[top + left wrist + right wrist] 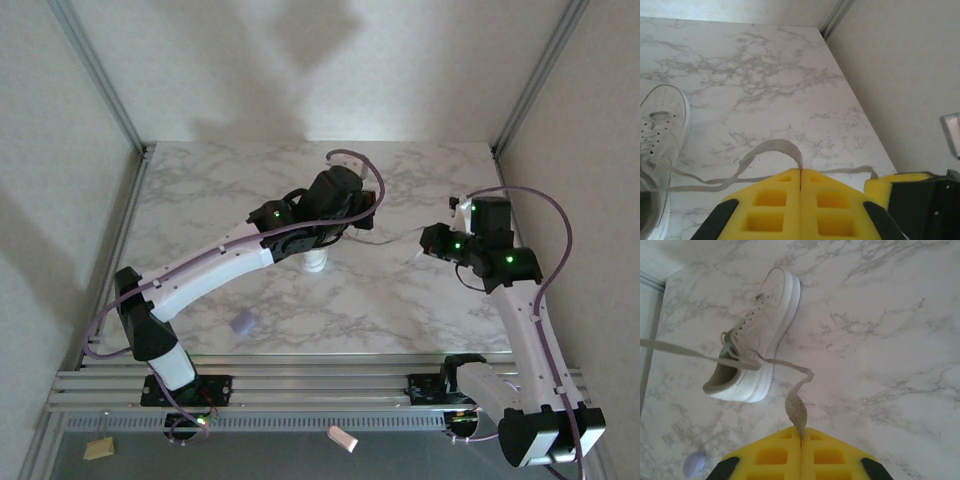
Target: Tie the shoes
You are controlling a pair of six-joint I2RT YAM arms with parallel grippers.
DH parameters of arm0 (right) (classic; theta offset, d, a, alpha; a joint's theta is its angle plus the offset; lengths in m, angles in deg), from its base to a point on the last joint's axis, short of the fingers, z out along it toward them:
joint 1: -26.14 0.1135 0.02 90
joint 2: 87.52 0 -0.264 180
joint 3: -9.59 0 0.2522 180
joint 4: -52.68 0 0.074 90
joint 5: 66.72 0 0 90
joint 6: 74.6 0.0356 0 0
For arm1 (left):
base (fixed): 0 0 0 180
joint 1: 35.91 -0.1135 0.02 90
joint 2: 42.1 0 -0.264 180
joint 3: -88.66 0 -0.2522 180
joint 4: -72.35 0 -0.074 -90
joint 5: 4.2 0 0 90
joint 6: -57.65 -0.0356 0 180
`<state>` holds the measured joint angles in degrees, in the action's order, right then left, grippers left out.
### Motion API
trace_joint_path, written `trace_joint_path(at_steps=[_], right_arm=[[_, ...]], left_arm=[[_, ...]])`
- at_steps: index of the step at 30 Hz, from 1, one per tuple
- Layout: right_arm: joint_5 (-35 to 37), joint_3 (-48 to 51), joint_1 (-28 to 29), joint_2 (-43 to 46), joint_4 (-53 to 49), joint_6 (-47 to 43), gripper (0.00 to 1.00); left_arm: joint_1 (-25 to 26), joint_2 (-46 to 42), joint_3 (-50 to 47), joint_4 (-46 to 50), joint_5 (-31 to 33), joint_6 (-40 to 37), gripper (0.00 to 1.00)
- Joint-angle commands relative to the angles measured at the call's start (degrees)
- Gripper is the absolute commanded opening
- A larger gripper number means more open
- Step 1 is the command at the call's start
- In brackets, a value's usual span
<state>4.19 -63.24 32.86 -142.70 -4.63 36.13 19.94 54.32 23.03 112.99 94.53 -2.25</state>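
The left tool (800,172) has its yellow pads pinched together on one lace end (772,143). From above, its arm covers most of the sneaker (315,263) at mid worktop (400,310); the right wrist view shows it whole, toe pointing away. The right tool (801,431) is clamped tight on the other lace end (796,410), right of the sneaker.

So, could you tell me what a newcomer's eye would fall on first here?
The small white low-top sneaker at the middle of the grey-veined marble tabletop draws the eye first. Its thin white laces run out from it, one pinched in the shut yellow-padded left gripper, the other in the right gripper. A tiny lavender blob lies nearer the arms' bases.
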Motion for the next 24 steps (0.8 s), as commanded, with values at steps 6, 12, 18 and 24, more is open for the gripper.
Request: trace_joint_path(at_steps=[6,12,18,24], right_arm=[[0.32,-1.23,0.82,1.66,0.99,1.51,0.00],[-2.41,-2.80,3.58,3.33,1.71,0.85,0.00],[2.95,-2.31,8.03,3.66,-2.00,1.43,0.00],[14.56,-3.59,8.09,5.04,-6.28,4.55,0.00]], left_arm=[[-0.73,-1.05,0.59,-1.60,0.32,-0.68,0.00],[-1.25,-2.10,-0.85,-3.64,-0.06,-0.34,0.00],[-1.49,-3.75,-3.60,-6.47,-3.37,-1.31,0.00],[-0.73,-8.80,-12.90,-12.63,-10.44,-4.05,0.00]])
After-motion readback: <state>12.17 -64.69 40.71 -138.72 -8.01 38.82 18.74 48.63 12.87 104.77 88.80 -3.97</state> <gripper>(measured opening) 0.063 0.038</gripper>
